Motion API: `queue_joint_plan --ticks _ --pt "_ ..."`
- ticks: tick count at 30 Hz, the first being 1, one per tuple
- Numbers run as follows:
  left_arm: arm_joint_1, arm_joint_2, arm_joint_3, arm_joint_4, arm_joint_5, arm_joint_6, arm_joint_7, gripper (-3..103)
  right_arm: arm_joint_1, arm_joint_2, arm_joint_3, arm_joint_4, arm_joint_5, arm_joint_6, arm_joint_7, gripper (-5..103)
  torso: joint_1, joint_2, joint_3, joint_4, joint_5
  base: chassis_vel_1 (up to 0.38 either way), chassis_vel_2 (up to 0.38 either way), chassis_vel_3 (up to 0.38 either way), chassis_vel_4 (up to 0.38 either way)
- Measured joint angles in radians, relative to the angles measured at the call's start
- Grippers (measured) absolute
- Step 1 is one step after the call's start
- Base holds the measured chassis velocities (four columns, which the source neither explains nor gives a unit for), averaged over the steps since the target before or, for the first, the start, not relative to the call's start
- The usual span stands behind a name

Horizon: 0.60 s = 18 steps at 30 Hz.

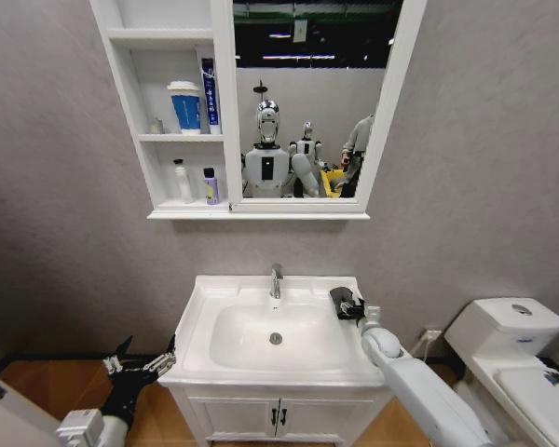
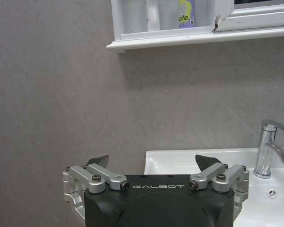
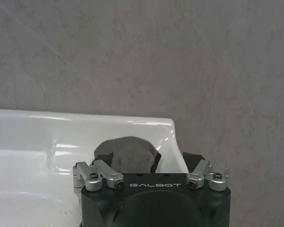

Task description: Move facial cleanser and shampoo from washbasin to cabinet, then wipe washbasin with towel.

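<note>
Grey mottled wall fills the background, and against it, in the lower middle of the head view, the white rectangular ceramic washbasin (image 1: 214, 307) with its oval bowl, metal drain and chrome faucet (image 1: 276, 280) is seen on a low white two-door vanity (image 1: 279, 416). In the upper part of the same frame the white wall-hung cabinet (image 1: 225, 112) with a tall mirror panel and a narrow column of open shelves is mounted. On its middle shelf a blue cup with a white lid and a tall blue tube (image 1: 209, 91) are stood; on the lowest shelf a white bottle (image 1: 182, 181) and a small purple-and-yellow bottle (image 1: 211, 186) are placed side by side. A white toilet (image 1: 517, 363) is seen at the lower right.

The right pincer (image 1: 347, 303) is held over the rear right corner of the washbasin's flat rim, near the faucet. In the right wrist view its fingers are opening around the small dark grey folded towel (image 3: 128, 153), which is bunched between them just above the white rim.

The left pincer (image 1: 142, 360) is parked low at the lower left of the head view, just beside the washbasin's left edge. In the left wrist view its dark fingertips (image 2: 98, 161) are spread well apart with nothing between them.
</note>
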Motion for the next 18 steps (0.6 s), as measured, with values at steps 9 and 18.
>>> queue_joint_plan --ticks 9,18 --pt "0.000 0.000 0.000 0.000 0.000 0.000 0.000 100 -0.306 -0.074 0.245 0.321 -0.119 0.107 0.042 100 0.000 0.000 0.000 0.0000 0.0000 0.000 0.000 0.000 0.000" --pt "0.000 0.000 0.000 0.000 0.000 0.000 0.000 100 -0.921 0.000 0.629 0.830 -0.092 0.053 -0.006 100 0.000 0.000 0.000 -0.0004 -0.0003 0.000 0.000 0.000 0.000"
